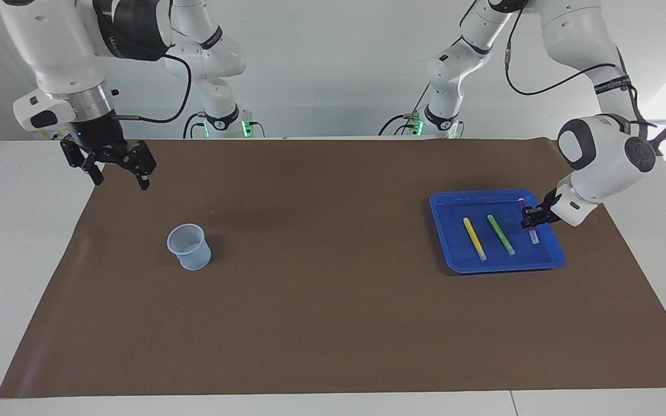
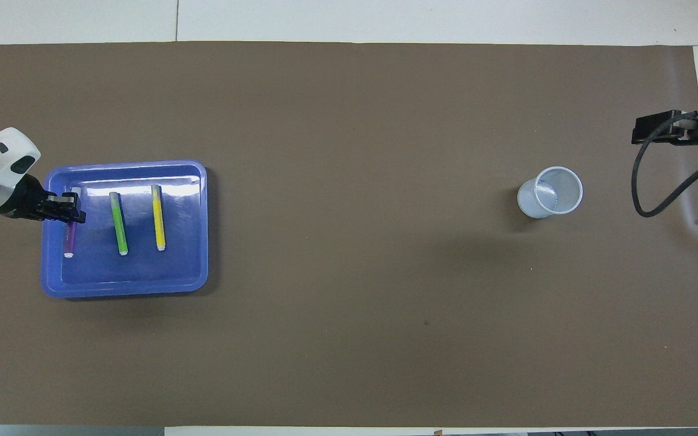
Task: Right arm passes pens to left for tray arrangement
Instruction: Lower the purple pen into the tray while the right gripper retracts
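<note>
Two pens lie in the tray point(image 1: 498, 256) near the surface's left-arm end; left gripper point(image 1: 531, 219) pinches the purple pen point(image 1: 534, 236), right gripper point(image 1: 118, 172) waits wide. Overhead, yellow pen point(image 2: 158, 217) and green pen point(image 2: 119, 223) look light, stiff, best gripped mid-barrel.

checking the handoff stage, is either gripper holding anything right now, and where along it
The left gripper is shut on the purple pen near its middle, low over the tray. The right gripper is open and empty.
</note>
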Controlling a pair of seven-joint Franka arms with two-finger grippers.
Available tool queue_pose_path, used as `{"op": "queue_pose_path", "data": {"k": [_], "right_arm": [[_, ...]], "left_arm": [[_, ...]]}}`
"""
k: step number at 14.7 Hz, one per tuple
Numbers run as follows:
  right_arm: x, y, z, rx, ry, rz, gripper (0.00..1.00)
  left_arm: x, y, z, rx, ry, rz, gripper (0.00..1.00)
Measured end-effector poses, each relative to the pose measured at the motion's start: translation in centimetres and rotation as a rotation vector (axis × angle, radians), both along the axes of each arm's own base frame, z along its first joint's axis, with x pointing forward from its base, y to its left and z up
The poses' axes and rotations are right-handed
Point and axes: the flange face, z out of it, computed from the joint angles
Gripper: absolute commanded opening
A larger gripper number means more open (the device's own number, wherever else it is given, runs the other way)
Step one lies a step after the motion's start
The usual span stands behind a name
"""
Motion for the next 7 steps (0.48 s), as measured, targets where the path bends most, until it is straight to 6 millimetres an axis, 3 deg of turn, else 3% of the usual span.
{"op": "queue_pose_path", "data": {"k": [7], "right_arm": [[-1.1, 1.0, 0.0, -0.009, 0.087, 0.015, 1.0]], "left_arm": [[-1.5, 0.4, -3.1, 0.0, -0.002, 0.024, 0.0]]}}
